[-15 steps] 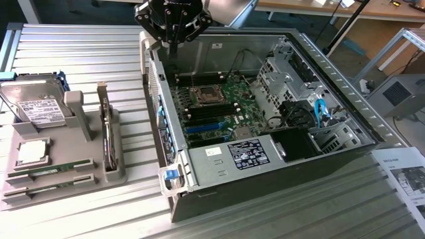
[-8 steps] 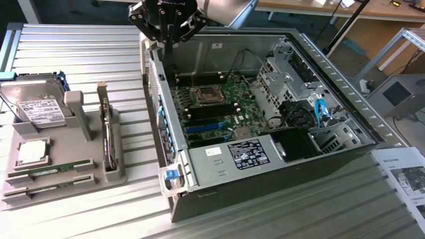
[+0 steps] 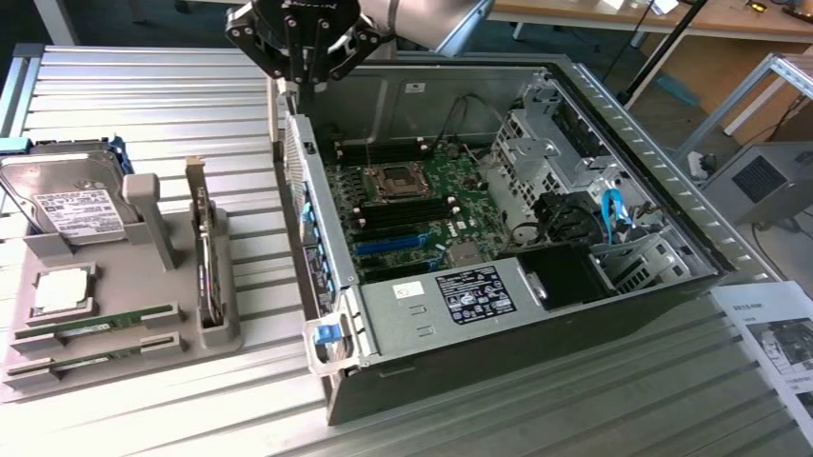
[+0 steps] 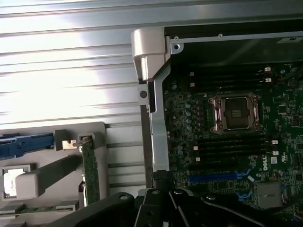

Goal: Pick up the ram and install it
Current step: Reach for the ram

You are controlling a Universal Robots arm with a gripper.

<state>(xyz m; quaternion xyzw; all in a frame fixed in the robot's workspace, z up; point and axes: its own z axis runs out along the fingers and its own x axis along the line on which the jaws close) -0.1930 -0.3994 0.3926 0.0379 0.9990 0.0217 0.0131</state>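
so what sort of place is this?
Looks like a robotics lab or workshop: an opened PC case on a ribbed metal table, a grey parts tray holding a hard drive and ram sticks, and wooden desks behind.

Ribbed, shiny metal table (image 3: 166, 95), matt grey plastic tray (image 3: 228, 338), bare metal computer case (image 3: 381, 100).

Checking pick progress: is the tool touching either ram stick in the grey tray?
Apart. The exterior view shows the tool above the computer case, far from the ram sticks lying in the grey tray.
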